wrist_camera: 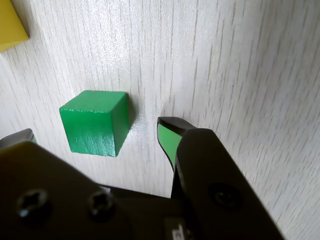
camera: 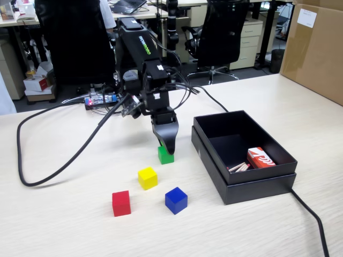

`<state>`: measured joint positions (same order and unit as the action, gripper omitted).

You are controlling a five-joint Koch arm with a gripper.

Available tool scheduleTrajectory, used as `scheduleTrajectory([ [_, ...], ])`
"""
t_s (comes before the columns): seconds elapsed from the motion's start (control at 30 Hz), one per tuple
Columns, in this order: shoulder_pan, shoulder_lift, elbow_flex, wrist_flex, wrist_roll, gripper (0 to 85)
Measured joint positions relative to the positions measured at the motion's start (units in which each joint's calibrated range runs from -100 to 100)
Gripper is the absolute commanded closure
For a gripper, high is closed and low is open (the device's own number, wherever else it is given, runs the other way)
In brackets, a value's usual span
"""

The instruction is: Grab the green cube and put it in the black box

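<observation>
My pincer point(wrist_camera: 95, 131) hangs low over the pale wooden table point(camera: 64, 225), its jaws spread apart. In the wrist view one green-lined fingertip point(wrist_camera: 167, 137) sits to the right, just beside the green cube point(wrist_camera: 95, 125), with a sliver of bare table between them; the other tip barely peeks in at the left edge, so the cube lies between my two tips and I am not pinching it. The cube rests flat on the table. In the fixed view my pincer point(camera: 167, 145) stands right over the green cube point(camera: 165, 155), partly hiding its top.

A little farther from me toward the camera in the fixed view sits the yellow cube point(camera: 148, 178), whose corner also shows at the upper left of the wrist view point(wrist_camera: 11, 25). Beyond that lie the blue cube point(camera: 176, 200) and the red cube point(camera: 121, 203), apart from each other.

Off to the right of my pincer in the fixed view, near but not touching, stands the black box point(camera: 214, 160), open on top, with a small red-and-white packet point(camera: 260, 158) inside. A black cable point(camera: 64, 155) loops across the table on the other side. Far right stands a brown cardboard carton point(camera: 316, 48).
</observation>
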<state>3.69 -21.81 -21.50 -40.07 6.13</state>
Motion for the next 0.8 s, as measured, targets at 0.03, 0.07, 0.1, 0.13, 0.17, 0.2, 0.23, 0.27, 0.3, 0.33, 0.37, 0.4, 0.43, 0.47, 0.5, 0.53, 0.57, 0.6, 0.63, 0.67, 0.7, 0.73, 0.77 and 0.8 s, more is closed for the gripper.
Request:
scheduleTrajectory([
  [0.03,-0.1,0.6,0.0,0.0,0.0,38.2],
  [0.07,-0.1,0.8,0.0,0.0,0.0,38.2],
  [0.1,-0.3,1.8,0.5,0.0,0.0,38.8],
  [0.13,-0.3,2.5,1.7,0.0,0.0,40.7],
  [0.17,-0.3,2.5,1.8,0.0,0.0,40.8],
  [0.2,-0.4,2.7,2.2,0.0,0.0,40.8],
  [0.23,-0.4,2.8,2.2,0.0,0.0,41.2],
  [0.27,-0.5,3.1,2.2,0.0,0.0,42.6],
  [0.3,-0.5,3.9,2.2,0.0,0.0,43.2],
  [0.33,-0.5,4.4,2.6,0.0,0.0,43.4],
  [0.37,-0.6,4.9,3.6,0.0,0.0,43.5],
  [0.4,-0.6,5.3,4.1,0.0,0.0,45.1],
  [0.43,-0.7,5.6,4.2,0.0,0.0,47.5],
  [0.47,-0.7,6.1,4.3,0.0,0.0,50.8],
  [0.5,-0.8,6.6,4.6,0.0,0.1,54.3],
  [0.53,-0.8,7.2,5.4,0.0,0.0,56.1],
  [0.57,-0.9,7.4,5.9,0.0,0.0,58.1],
  [0.6,-0.9,7.5,5.9,0.0,0.0,61.6],
  [0.63,-0.9,7.8,6.0,0.0,0.1,65.7],
  [0.67,-0.9,7.9,6.1,0.0,0.1,69.7],
  [0.7,-0.9,7.9,6.1,0.0,0.1,72.7],
  [0.73,-0.9,7.9,6.1,0.0,0.3,75.1],
  [0.77,-1.0,7.9,6.1,0.0,0.4,76.2],
  [0.8,-1.0,7.9,6.1,0.0,0.6,76.2],
])
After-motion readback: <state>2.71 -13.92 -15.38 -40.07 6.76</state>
